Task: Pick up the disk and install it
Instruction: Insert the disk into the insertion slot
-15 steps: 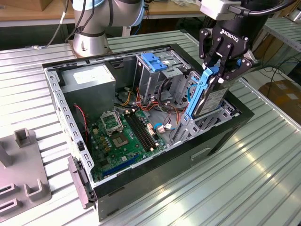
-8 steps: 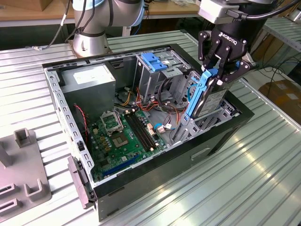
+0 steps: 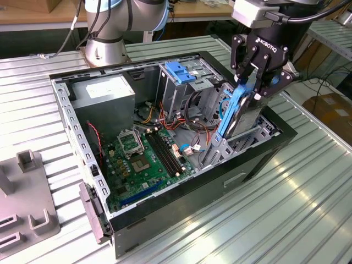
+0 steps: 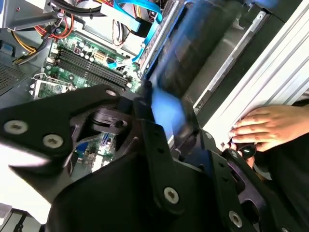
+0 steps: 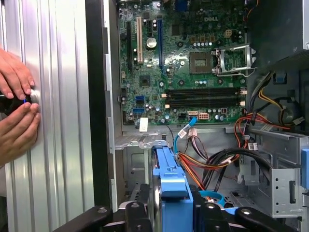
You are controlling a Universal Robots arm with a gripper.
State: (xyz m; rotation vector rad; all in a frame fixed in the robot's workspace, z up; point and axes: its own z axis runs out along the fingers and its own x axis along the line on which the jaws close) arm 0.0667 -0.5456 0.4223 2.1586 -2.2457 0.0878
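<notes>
Gripper (image 3: 256,87) clamped on the disk (image 3: 235,113), which stands tilted, lower end seemingly entering the grey bay (image 3: 217,151) at the exterior view's right. Keeping it square to that bay while easing down should prevent jamming.

In the exterior view, the clamping gripper (image 3: 252,88) covers the upper end of the disk (image 3: 230,113), and the drive cage (image 3: 231,147) hides its lower end. The frame's lower left corner cuts off a grey fixture (image 3: 27,214). In the second wrist view the disk (image 4: 166,108) is a blue blur. In the first wrist view a person's hands (image 5: 17,130) run off the edge, closed around a small dark object (image 5: 12,102) too hidden to identify.
</notes>
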